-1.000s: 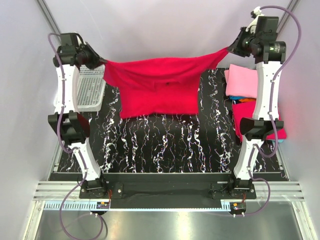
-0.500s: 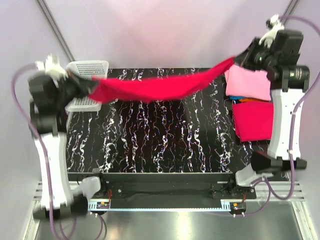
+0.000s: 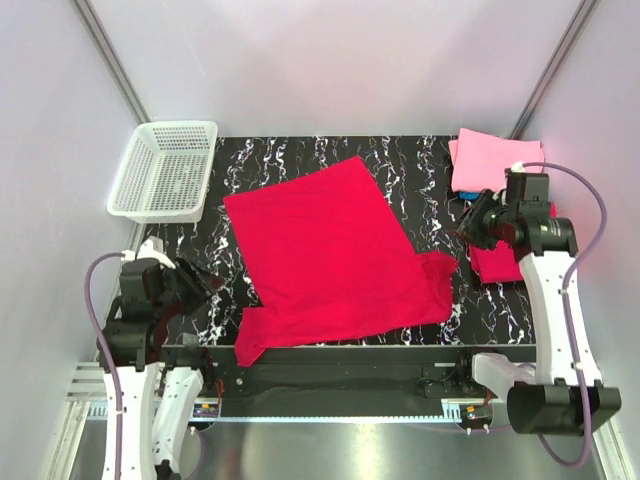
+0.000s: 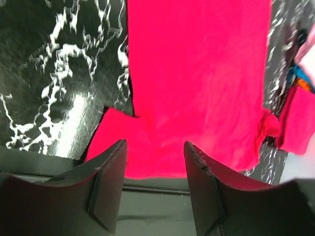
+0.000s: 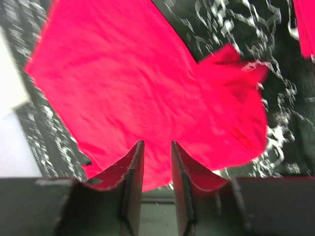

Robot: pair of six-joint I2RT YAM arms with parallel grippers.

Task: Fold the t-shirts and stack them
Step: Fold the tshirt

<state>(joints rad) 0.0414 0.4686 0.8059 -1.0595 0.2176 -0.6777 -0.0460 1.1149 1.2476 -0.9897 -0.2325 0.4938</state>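
red t-shirt (image 3: pixel 330 255) lies spread out (slightly askew)

Spread shirt mid-table, basket and stack at the far corners
The spread t-shirt (image 3: pixel 325 255) lies at the centre of the table (image 3: pixel 300 160); the basket (image 3: pixel 165 170) sits at ten o'clock, and the stack of folded t-shirts (image 3: pixel 490 165) lies at two o'clock, by the right edge.
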